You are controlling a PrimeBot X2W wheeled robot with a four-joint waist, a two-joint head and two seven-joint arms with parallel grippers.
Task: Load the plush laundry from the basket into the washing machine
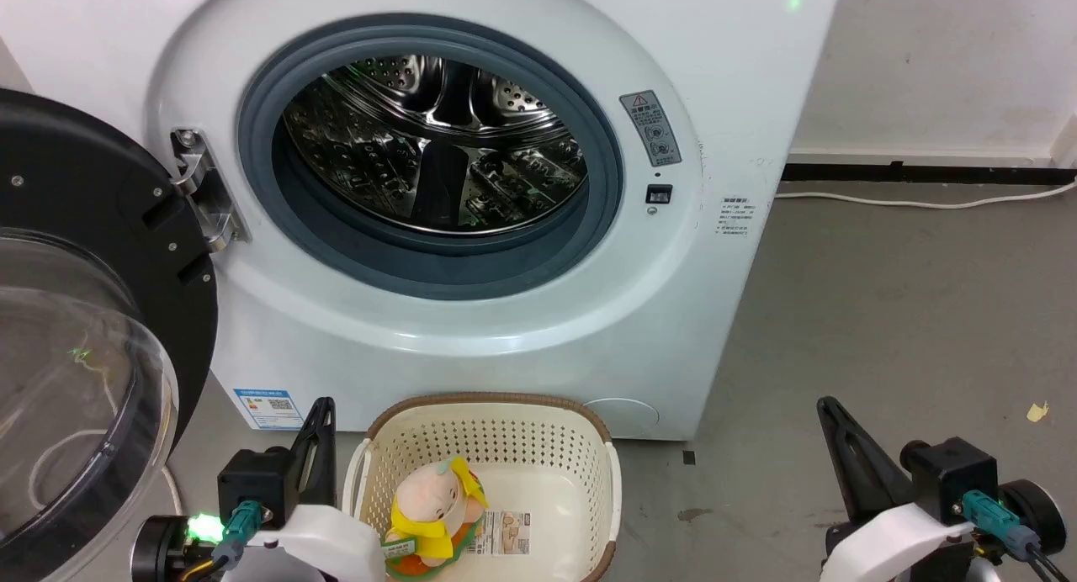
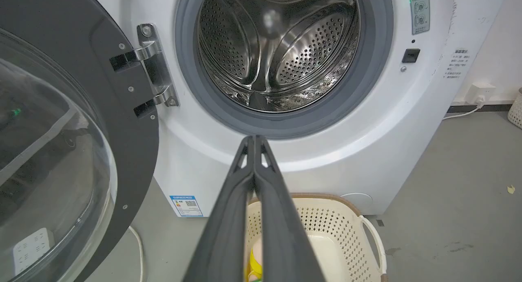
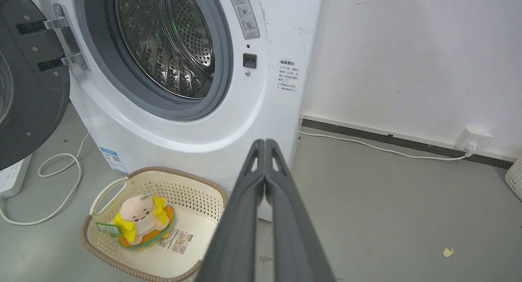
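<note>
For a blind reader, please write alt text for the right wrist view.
A plush doll sits in a cream basket on the floor before an open white washing machine with a steel drum. The right gripper, shut, rises from the bottom edge.

Plain laundry corner, utility-room sort. Front-loading washing machine [image 1: 471, 338] on bare grey floor [image 1: 883, 330] against scuffed white wall [image 3: 408, 49]. Black skirting [image 1: 925, 174], wall socket [image 3: 473, 136] with trailing white cable [image 1: 917, 204], basket [image 1: 496, 443] at the machine's foot.
</note>
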